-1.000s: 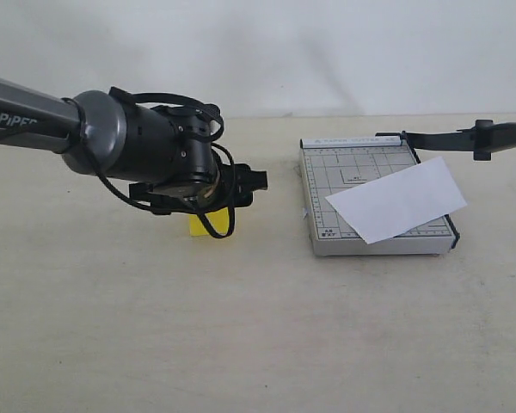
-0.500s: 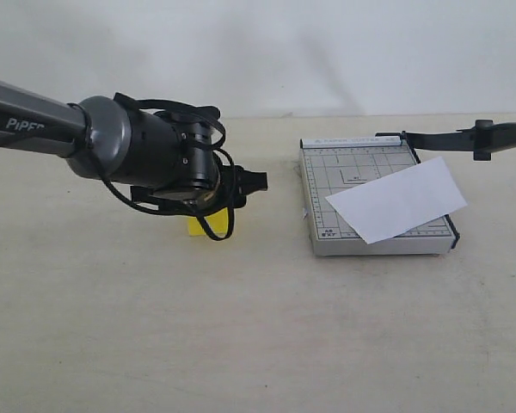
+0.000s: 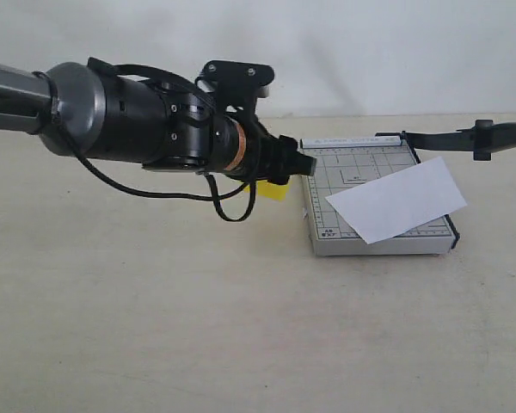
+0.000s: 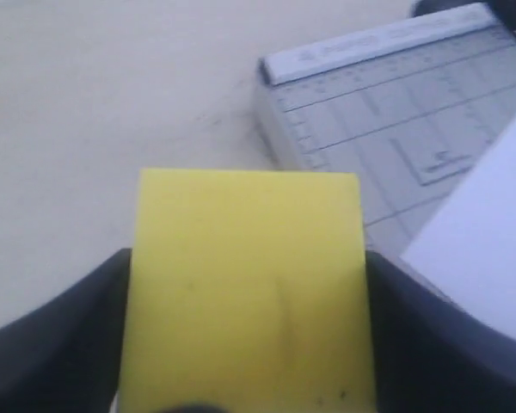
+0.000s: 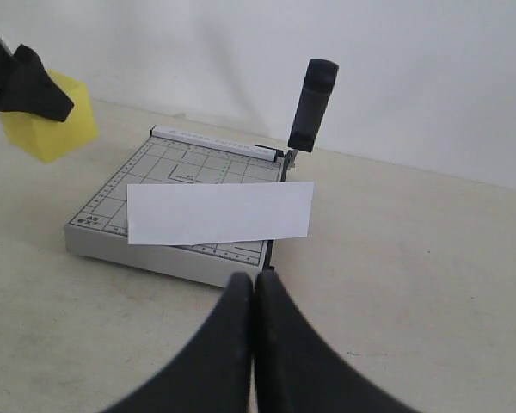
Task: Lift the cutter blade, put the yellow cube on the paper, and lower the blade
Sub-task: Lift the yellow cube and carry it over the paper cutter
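The left hand (image 3: 288, 163) is clamping the yellow cube (image 4: 249, 284) beside the grey base (image 3: 361, 168); the cutter blade (image 5: 313, 103) is standing raised, the right hand (image 5: 255, 292) pressing together

Exterior frontal, wrists close, cutter base (image 3: 328, 176) shared

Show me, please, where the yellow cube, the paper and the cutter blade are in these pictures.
yellow cube (image 4: 249, 284): left wrist view, middle of the face nearest the camera.
paper (image 3: 397, 200): exterior view, centre of the white sheet.
cutter blade (image 5: 314, 103): right wrist view, on its thick black handle.
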You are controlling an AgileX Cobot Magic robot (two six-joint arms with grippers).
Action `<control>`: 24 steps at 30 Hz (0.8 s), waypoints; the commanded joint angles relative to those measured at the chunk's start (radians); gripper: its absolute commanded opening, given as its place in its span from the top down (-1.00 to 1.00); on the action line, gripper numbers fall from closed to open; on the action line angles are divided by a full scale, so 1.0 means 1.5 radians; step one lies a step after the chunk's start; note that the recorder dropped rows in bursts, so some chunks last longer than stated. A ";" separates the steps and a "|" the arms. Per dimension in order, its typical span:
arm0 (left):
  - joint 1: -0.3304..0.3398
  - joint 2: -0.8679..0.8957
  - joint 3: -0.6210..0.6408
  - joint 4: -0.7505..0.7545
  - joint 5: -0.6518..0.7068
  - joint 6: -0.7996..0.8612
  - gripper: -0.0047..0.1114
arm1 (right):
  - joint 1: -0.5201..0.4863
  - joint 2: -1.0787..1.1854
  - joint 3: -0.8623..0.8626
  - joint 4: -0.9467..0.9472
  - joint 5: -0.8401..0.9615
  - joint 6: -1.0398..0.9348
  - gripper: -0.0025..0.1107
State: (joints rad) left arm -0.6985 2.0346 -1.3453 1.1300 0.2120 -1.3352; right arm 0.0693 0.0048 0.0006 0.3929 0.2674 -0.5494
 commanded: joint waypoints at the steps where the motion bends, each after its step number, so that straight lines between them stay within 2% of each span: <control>1: -0.043 -0.026 -0.006 0.013 -0.067 0.107 0.84 | 0.000 -0.003 0.000 -0.001 -0.003 -0.002 0.96; 5: -0.081 -0.026 -0.055 0.015 -0.067 0.184 0.84 | 0.000 -0.003 0.000 -0.001 -0.003 0.000 0.96; 11: -0.084 0.022 -0.154 0.012 -0.055 0.184 0.84 | 0.000 -0.003 0.000 -0.001 -0.003 0.000 0.96; 24: -0.099 0.090 -0.182 0.006 -0.061 0.184 0.84 | 0.000 -0.003 0.000 0.005 -0.003 -0.001 0.96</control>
State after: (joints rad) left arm -0.8331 2.1639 -1.6010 1.1475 0.1247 -1.0606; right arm 0.0693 0.0048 0.0006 0.3947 0.2674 -0.5494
